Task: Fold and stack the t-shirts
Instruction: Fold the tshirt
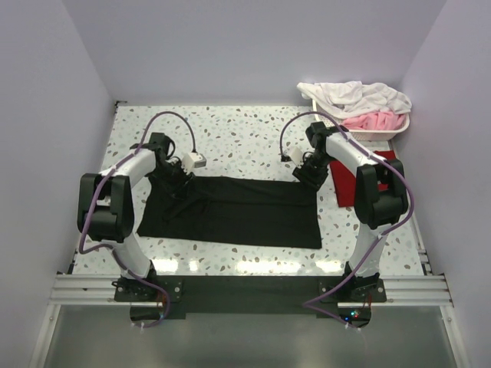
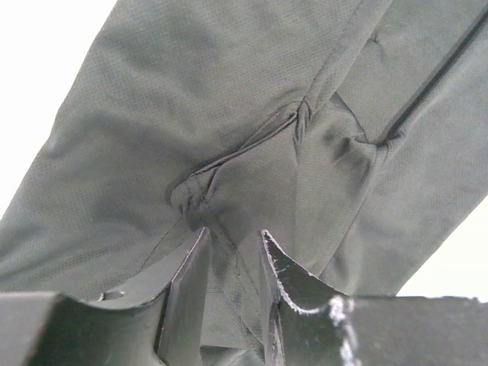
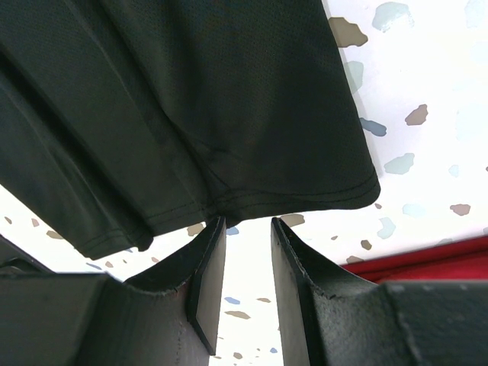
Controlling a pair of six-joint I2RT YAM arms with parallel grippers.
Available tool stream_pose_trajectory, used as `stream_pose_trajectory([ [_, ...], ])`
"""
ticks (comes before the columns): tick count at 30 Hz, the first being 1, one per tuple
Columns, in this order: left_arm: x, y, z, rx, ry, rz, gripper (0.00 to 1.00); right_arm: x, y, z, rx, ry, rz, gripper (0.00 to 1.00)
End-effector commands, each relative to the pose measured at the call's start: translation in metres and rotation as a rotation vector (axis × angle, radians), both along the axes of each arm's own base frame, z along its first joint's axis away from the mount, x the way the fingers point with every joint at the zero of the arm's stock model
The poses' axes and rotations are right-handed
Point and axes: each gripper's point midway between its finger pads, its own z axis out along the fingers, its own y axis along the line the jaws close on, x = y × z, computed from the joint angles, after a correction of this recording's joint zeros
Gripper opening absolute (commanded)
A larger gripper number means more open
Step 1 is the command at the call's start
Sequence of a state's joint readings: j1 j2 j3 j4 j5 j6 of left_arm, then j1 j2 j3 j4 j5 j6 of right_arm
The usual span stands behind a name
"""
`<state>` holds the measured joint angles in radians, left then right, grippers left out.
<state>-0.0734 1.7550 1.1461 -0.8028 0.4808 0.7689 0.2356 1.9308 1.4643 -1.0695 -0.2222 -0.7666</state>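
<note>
Black shirt [image 1: 238,215]: spread wide and flat across the middle of the surface [image 1: 245,138], its far edge running between the two hands.
Red shirt [image 1: 343,192]: lying at 3 o'clock of the black one, close beside it and partly hidden under the right arm.
Left hand [image 2: 235,245]: down on the black shirt's 10 o'clock corner. The fingers are only a narrow gap apart, and cloth puckers into creases right at the tips. I cannot tell whether it is pinched.
Right hand [image 3: 248,225]: at the black shirt's 2 o'clock corner, with the same narrow gap. The tips sit right at the stitched hem, bare speckled surface shows between the fingers, and nothing is clamped.
Basket [image 1: 400,127]: far off at 1 o'clock, heaped with white and pink cloth.
</note>
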Motion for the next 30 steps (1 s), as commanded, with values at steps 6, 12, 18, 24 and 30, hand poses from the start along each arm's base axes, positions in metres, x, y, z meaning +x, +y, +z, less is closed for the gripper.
stream_pose_trajectory([
  [6, 0.010, 0.006, -0.013, 0.044, 0.031, 0.064, 0.40, 0.005, 0.002, 0.005, 0.008, -0.020, -0.006, 0.34],
  [12, 0.001, 0.008, -0.027, 0.056, 0.088, 0.075, 0.39, 0.002, 0.001, 0.004, 0.005, -0.020, -0.005, 0.34],
  [18, 0.000, -0.003, -0.006, -0.012, 0.037, 0.030, 0.28, -0.001, -0.001, 0.004, 0.001, -0.018, 0.001, 0.34],
  [24, -0.010, -0.011, 0.019, -0.065, -0.027, -0.042, 0.12, -0.001, 0.000, 0.002, 0.003, -0.011, -0.002, 0.34],
  [30, -0.030, -0.022, 0.024, -0.103, 0.001, -0.103, 0.00, 0.000, 0.002, -0.001, 0.008, -0.005, -0.003, 0.34],
])
